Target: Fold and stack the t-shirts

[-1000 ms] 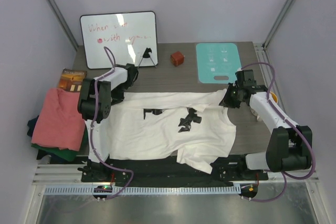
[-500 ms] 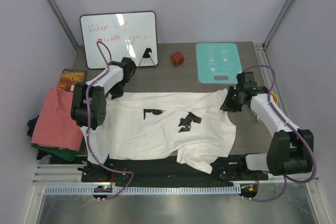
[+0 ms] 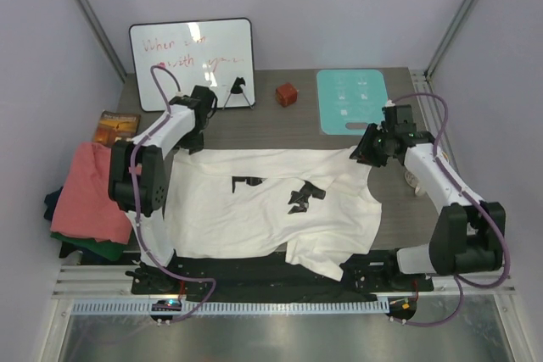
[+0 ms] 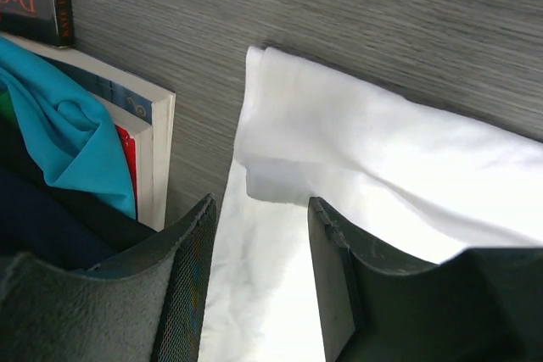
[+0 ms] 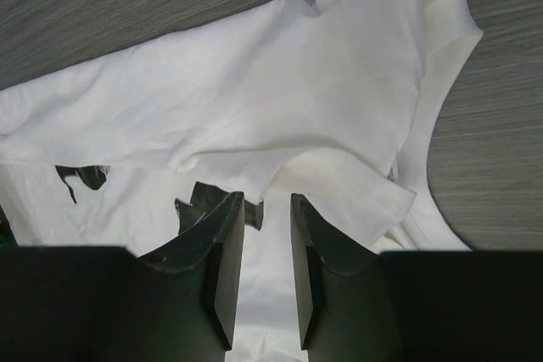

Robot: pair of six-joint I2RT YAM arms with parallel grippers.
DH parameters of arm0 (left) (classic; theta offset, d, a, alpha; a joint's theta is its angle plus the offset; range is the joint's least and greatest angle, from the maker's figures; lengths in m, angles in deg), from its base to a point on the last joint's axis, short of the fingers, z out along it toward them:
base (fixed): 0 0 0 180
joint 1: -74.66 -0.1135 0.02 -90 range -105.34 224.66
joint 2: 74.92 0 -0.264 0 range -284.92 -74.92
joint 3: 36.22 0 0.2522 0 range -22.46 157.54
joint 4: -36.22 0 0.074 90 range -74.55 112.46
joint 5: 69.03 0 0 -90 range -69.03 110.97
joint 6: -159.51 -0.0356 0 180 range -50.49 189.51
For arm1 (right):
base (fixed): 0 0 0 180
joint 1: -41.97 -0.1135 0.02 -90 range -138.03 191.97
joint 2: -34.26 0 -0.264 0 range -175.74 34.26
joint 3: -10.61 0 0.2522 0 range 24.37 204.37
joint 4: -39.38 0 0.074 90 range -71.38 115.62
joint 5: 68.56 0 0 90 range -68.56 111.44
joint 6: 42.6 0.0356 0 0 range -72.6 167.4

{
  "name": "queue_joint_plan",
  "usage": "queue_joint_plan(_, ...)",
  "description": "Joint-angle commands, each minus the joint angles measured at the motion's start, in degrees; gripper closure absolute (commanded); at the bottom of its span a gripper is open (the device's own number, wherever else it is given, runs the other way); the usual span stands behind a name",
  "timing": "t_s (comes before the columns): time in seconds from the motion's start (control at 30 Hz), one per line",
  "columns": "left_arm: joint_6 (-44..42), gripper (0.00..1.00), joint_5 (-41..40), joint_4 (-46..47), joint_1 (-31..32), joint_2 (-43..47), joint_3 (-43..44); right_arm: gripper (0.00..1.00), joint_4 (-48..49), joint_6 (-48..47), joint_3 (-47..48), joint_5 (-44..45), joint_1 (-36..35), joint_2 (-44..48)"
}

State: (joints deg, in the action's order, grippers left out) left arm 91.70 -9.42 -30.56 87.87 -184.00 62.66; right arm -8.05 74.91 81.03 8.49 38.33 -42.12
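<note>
A large white t-shirt [image 3: 271, 209] with a black print [image 3: 301, 195] lies spread out at the middle of the table. My left gripper [image 3: 190, 140] hovers over its far left corner [image 4: 280, 91], open, with only cloth below its fingers [image 4: 191, 277]. At the shirt's far right sleeve [image 5: 373, 184], my right gripper [image 3: 366, 148] also stands open and holds nothing [image 5: 265, 205]. A pile of folded t-shirts sits at the left edge: salmon-pink [image 3: 89, 192] on top, dark green [image 3: 93, 247] and navy [image 3: 53, 201] beneath.
A whiteboard [image 3: 191, 63], a small black stand [image 3: 241, 89], a red-brown cube [image 3: 287, 93] and a teal mat [image 3: 352, 101] line the back. A book [image 3: 114, 127] lies beside the pile, its white edge [image 4: 144, 142] just left of my left fingers.
The right gripper has opened and let go of the white shirt's far right corner. The left arm has stretched toward the back, its gripper staying open.
</note>
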Motion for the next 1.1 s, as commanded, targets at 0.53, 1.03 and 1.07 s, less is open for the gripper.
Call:
queue_joint_plan(0.53,-0.7,0.57,7.3,2.0,1.6,11.3,1.7,0.54,11.5,2.6,-4.3,-7.8,-1.3,-11.8)
queue_joint_plan(1.03,1.4,0.63,9.0,9.0,6.3,1.2,2.1,0.52,13.8,1.8,-3.7,-10.2,-3.2,-19.3)
queue_joint_plan(1.07,1.4,0.63,8.8,9.0,6.5,0.8,1.9,0.52,13.8,1.8,-3.8,-10.3,-3.3,-19.2)
